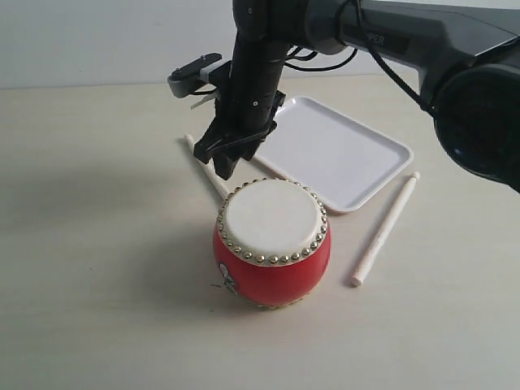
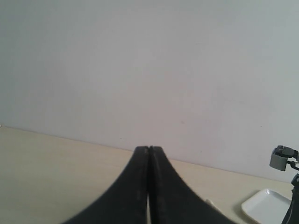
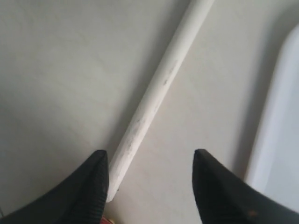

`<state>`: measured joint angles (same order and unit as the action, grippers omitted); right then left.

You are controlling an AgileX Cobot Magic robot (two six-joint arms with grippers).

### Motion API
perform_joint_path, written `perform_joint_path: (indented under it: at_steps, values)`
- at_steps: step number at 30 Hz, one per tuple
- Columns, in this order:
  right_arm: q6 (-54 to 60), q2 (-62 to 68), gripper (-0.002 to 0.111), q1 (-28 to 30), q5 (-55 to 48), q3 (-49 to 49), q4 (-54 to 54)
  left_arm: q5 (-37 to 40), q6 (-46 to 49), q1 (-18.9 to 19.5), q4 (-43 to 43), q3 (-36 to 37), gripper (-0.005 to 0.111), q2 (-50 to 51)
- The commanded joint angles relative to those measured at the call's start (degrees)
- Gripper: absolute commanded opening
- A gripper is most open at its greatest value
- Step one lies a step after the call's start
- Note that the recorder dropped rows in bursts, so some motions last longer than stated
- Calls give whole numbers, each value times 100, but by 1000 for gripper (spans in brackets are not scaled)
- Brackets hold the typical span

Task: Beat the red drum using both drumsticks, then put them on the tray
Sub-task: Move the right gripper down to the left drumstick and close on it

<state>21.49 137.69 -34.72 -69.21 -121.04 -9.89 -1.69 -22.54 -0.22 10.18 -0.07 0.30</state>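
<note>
With the right claw (image 3: 149, 170) spread just above the drumstick (image 3: 154, 88) that lies beside the tray (image 1: 341, 154) and behind the red drum (image 1: 272, 244), the jaws are best centred astride it before being closed, while the left claw (image 2: 148, 150) is seen pressed together, empty.

Only one bit of lettering shows. Pale letters sit on the dark robot arm (image 1: 390, 36), toward one o'clock in the exterior view. They are partly hidden and blurred, and read roughly "PER". A small mark (image 1: 227, 280) on the side of the red drum (image 1: 280, 272), toward eight o'clock on it, is too tiny to read.
</note>
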Motion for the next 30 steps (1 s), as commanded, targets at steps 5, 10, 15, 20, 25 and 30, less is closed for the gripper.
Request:
perform_joint_path:
  at_steps: [5, 10, 15, 20, 25, 30]
  values:
    - [-247, 551, 56, 12, -75, -928, -150, -30, -24, 22, -33, 7, 0, -30]
    - [-332, 896, 56, 12, -75, -1378, -135, -30, -24, 22, -33, 7, 0, -30]
    - [-372, 1026, 56, 12, -75, -1421, -84, -30, -24, 22, -33, 7, 0, -30]
    - [-376, 1134, 56, 12, -75, -1421, -67, -30, -24, 22, -33, 7, 0, -30]
    - [-376, 1134, 56, 2, -75, -1421, -109, -30, -24, 22, -33, 7, 0, -30]
    - [-376, 1185, 56, 2, -75, -1421, -109, -30, -24, 22, -33, 7, 0, -30]
